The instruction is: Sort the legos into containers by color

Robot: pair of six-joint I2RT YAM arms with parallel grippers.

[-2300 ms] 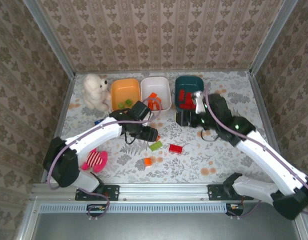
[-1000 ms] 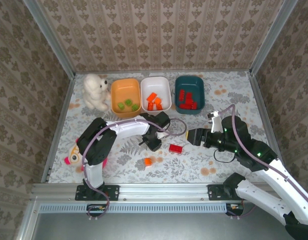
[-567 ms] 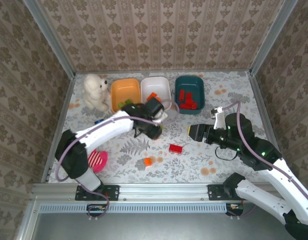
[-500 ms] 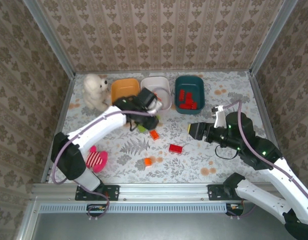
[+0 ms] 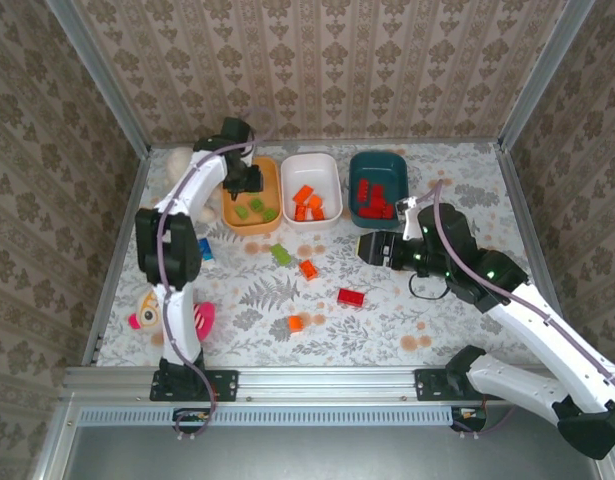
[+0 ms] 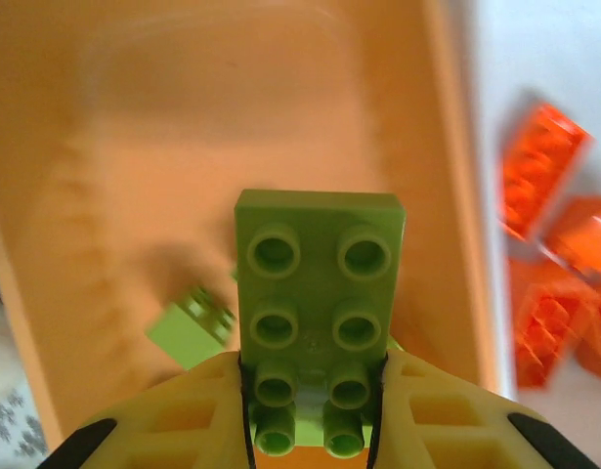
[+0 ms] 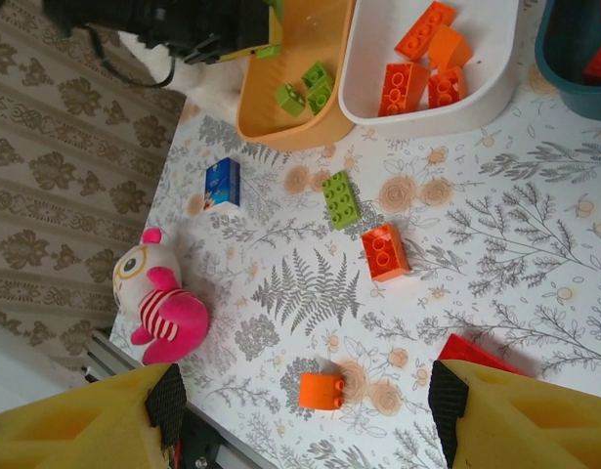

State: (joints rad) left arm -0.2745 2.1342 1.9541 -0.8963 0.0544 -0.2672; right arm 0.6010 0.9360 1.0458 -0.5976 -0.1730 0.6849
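- We find that the left pincer point(image 6: 315, 401) has swung from mid-tabletop to the orange bin point(image 5: 267, 178) at 11 o'clock. It is clamped narrowly on a light green brick point(image 6: 320, 283), held above the bin floor with its studs toward the wrist camera.
- Sorted green bricks point(image 5: 257, 208) already lie in that bin, so we judge the colour match correct and release to be the step in hand.
- The right pincer point(image 5: 367, 247) has shifted slightly from 3 o'clock toward the centre. Its jaws stand about half open with nothing between them.
- The white bin point(image 5: 312, 170) at 12 o'clock holds orange pieces. The dark teal bin point(image 5: 379, 165) at 1 o'clock holds red ones.
- Four pieces remain on the tabletop point(image 5: 437, 320), all near the centre: a loose green brick point(image 5: 280, 253), an orange brick point(image 5: 308, 268), a red brick point(image 5: 351, 296) and a small orange brick point(image 5: 295, 322).
- We judge the red brick nearest the right pincer.
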